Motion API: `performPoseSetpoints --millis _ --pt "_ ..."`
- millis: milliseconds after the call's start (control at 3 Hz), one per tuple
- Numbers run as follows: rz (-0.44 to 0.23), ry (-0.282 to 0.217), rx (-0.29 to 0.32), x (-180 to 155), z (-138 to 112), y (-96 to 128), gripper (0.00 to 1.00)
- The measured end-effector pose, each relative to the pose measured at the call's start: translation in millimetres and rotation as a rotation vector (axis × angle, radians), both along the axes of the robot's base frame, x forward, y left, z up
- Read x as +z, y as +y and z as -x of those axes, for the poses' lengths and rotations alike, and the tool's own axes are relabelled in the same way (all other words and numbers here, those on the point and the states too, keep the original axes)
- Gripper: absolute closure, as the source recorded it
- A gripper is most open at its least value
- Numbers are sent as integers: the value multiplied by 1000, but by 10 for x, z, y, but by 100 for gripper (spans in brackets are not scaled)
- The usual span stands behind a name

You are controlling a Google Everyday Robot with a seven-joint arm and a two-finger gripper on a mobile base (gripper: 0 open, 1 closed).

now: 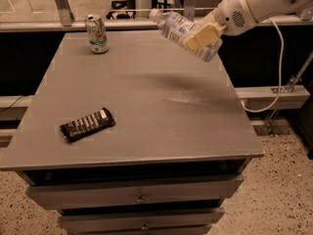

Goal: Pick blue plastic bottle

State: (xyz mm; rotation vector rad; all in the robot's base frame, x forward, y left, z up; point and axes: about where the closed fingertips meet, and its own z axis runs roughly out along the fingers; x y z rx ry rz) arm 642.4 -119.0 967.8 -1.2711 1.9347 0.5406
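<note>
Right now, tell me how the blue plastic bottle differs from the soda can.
The blue plastic bottle is held tilted above the table in the gripper at the far right; the soda can stands upright on the far left corner. The bottle is clear with a pale blue-white label; the can is opaque green and white. The bottle is longer than the can. Both are drink containers.

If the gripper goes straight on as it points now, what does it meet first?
Probably the table top, down-left; depth is unclear. The gripper, jaws shut on the blue plastic bottle, hangs above it.
</note>
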Motion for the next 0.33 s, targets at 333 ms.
performPoseSetpoints --millis 333 --pt "0 0 0 0 0 0 100"
